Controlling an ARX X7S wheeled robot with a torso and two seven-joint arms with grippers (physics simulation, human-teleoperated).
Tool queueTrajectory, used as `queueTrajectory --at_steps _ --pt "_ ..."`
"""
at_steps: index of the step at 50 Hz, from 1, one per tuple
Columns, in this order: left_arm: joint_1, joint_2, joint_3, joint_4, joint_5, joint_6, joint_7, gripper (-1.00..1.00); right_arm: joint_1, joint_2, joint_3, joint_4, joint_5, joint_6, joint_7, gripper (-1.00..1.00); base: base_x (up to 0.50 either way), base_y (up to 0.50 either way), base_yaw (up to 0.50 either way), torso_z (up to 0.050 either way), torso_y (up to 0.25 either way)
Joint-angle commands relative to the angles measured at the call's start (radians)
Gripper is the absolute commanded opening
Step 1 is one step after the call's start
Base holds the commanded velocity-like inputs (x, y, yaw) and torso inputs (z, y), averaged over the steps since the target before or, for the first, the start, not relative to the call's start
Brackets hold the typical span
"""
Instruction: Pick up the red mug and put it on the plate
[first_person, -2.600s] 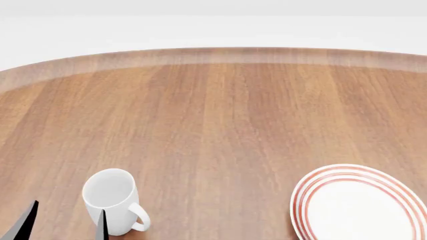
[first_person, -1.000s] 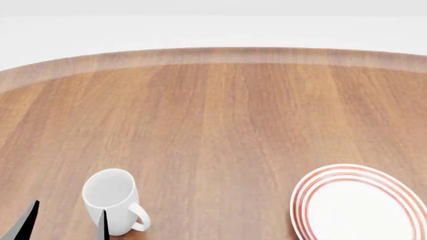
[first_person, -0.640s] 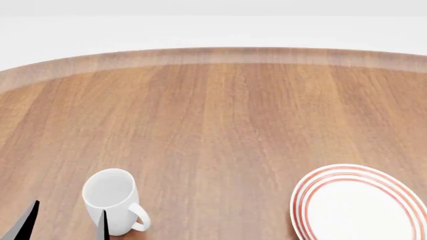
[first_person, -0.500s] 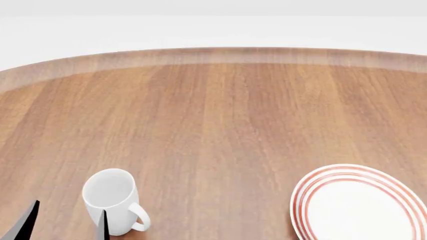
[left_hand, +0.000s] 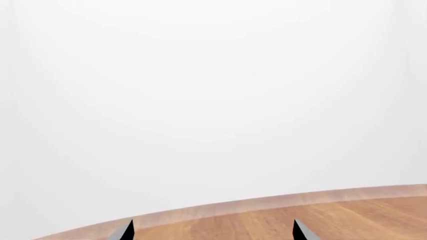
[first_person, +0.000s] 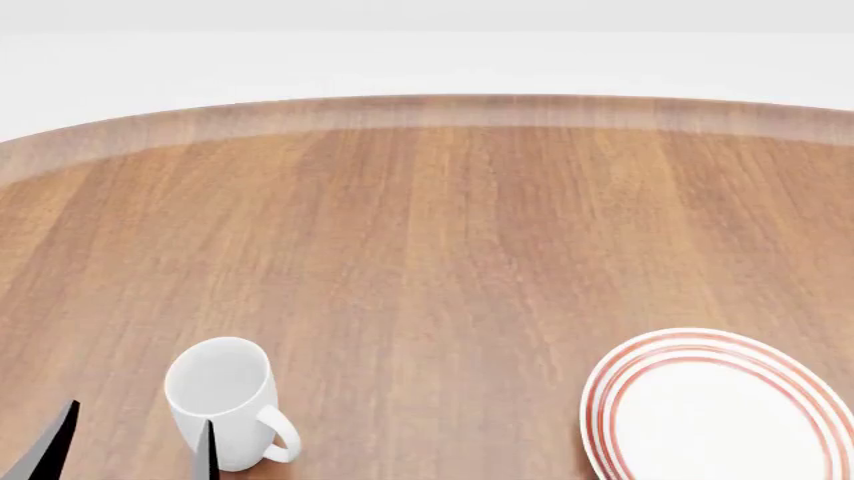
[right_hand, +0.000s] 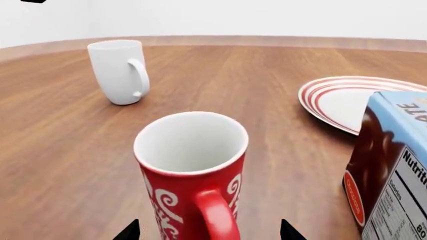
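The red mug (right_hand: 190, 170), with white swirls and a white inside, stands upright on the wooden table, its handle turned toward the right wrist camera. My right gripper (right_hand: 210, 233) is open, its two dark fingertips on either side of the mug's lower part and apart from it. The plate (right_hand: 347, 102), white with red rings, lies beyond the mug to one side; its rim (first_person: 603, 385) also shows at the head view's lower right. The red mug and right gripper are out of the head view. My left gripper (first_person: 134, 450) is open and holds nothing, its tips (left_hand: 212, 232) wide apart.
A plain white mug (first_person: 227, 400) stands upright right next to my left gripper's fingertip; it also shows in the right wrist view (right_hand: 120, 70). A blue and brown carton (right_hand: 393, 170) stands close beside the red mug. The round table's far edge (first_person: 427, 105) curves across the back.
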Motion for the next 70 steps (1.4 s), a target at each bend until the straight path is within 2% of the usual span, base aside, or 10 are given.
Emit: queueTrajectory --at_steps 1,36,70 --pt "-0.001 -0.001 0.002 -0.001 0.002 0.001 -0.004 1.0 0.015 -0.014 -0.006 0.061 0.016 -0.034 -0.014 1.0 0.0 0.0 0.0 0.0 0.0" --pt "-0.003 -0.006 0.01 -0.001 0.0 0.001 -0.009 1.0 0.03 -0.033 -0.011 0.171 0.054 -0.115 -0.04 1.0 0.0 0.0 0.0 0.0 0.0" --pt "-0.005 -0.01 0.016 -0.002 0.0 0.003 -0.017 1.0 0.031 -0.027 -0.013 0.137 0.052 -0.098 -0.026 1.0 0.0 0.0 0.0 0.0 0.0"
